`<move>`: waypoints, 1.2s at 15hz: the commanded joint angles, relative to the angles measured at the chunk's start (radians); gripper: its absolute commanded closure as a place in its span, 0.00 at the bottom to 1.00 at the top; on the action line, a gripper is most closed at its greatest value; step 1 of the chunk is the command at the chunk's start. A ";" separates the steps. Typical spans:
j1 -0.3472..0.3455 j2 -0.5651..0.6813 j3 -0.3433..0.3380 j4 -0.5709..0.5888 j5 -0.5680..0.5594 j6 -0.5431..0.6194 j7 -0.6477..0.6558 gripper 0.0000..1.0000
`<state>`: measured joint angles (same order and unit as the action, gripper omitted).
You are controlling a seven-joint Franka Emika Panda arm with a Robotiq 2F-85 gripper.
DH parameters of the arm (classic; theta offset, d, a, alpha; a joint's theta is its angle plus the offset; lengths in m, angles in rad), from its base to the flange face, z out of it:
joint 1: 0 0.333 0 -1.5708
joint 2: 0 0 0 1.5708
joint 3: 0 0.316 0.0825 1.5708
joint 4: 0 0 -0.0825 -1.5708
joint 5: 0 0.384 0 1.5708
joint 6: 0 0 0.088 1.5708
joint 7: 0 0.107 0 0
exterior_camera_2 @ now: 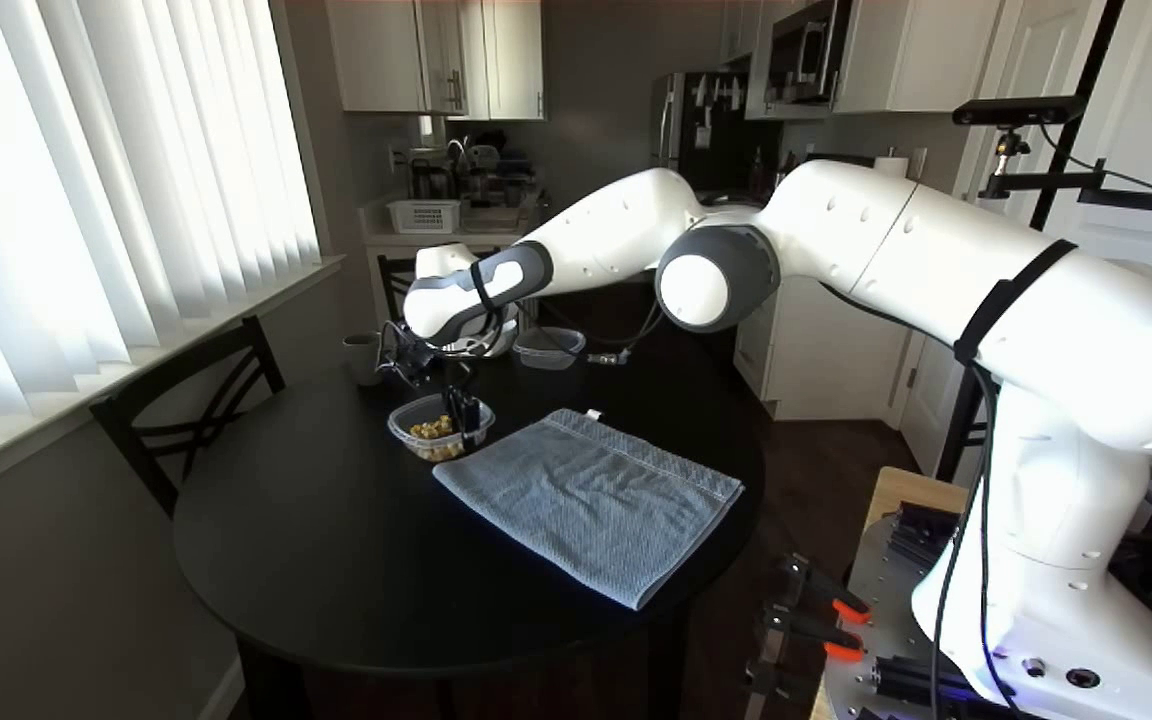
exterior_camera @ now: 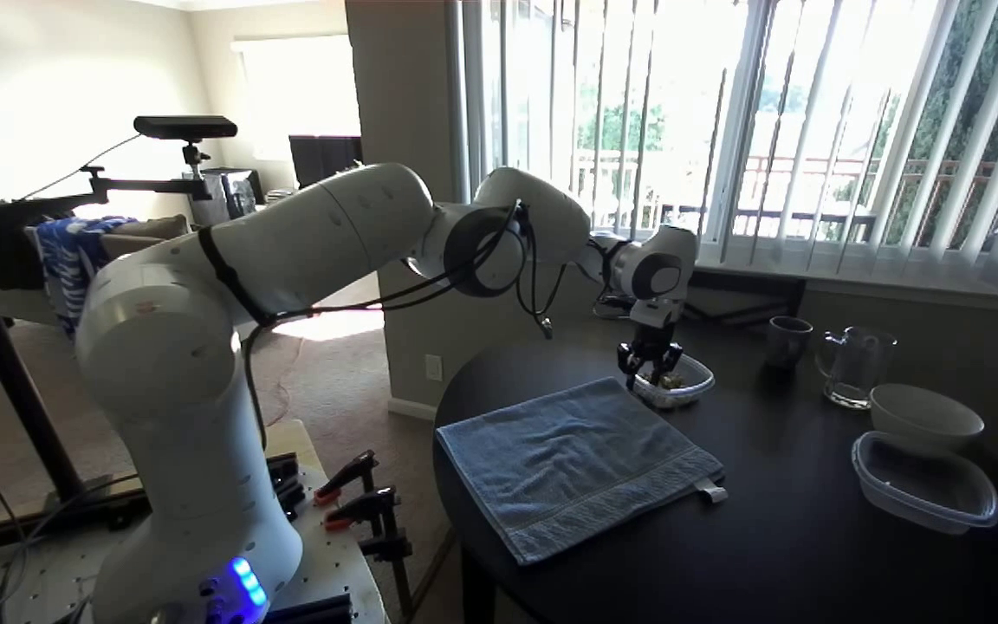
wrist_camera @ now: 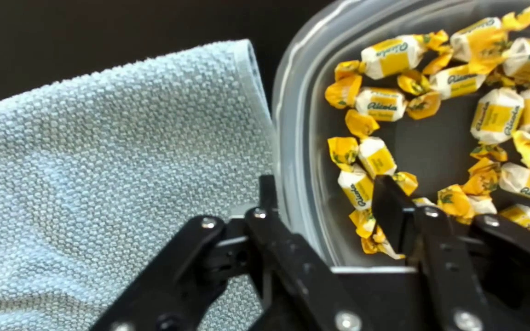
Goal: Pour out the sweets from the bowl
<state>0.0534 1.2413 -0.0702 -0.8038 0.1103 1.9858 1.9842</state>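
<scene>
The translucent bowl point(exterior_camera: 690, 394) stands upright on the dark table beside the towel's corner in both exterior views point(exterior_camera_2: 414, 410). Its rounded rim point(wrist_camera: 295, 115) fills the right half of the wrist view. Several yellow-and-white wrapped sweets point(wrist_camera: 381, 105) lie in it; they also show in both exterior views point(exterior_camera: 670, 380) point(exterior_camera_2: 433, 428). My gripper point(wrist_camera: 327, 188) is open and points down at the bowl's towel-side rim in both exterior views point(exterior_camera: 644, 379) point(exterior_camera_2: 463, 412). One finger is outside the rim, the other inside over the sweets. The fingers hide part of the bowl.
A blue-grey towel point(exterior_camera: 577, 468) lies flat beside the bowl, also in the wrist view point(wrist_camera: 131, 161). A grey mug point(exterior_camera: 787, 341), a clear glass mug point(exterior_camera: 856, 368), a white bowl point(exterior_camera: 923, 416) and a clear container point(exterior_camera: 923, 485) stand further along the table. A chair point(exterior_camera_2: 201, 410) stands by the window.
</scene>
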 commanded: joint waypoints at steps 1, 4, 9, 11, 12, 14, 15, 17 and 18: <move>-0.012 0.030 0.012 0.060 0.015 -0.038 0.006 0.72; -0.012 0.040 0.011 0.078 0.015 -0.046 0.008 0.92; -0.010 0.021 0.004 0.082 0.013 -0.027 0.016 1.00; -0.007 0.007 -0.002 0.076 0.008 -0.026 0.018 0.99; -0.005 0.002 -0.006 0.075 0.005 -0.026 0.021 0.99; 0.000 -0.008 -0.019 0.074 -0.002 -0.029 0.032 0.99; 0.003 -0.015 -0.032 0.068 -0.010 -0.038 0.043 0.99; 0.010 -0.041 -0.063 0.036 -0.028 -0.099 0.055 0.99; 0.013 -0.054 -0.078 0.021 -0.037 -0.140 0.062 0.99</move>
<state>0.0556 1.2531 -0.1123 -0.7102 0.1007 1.9359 2.0059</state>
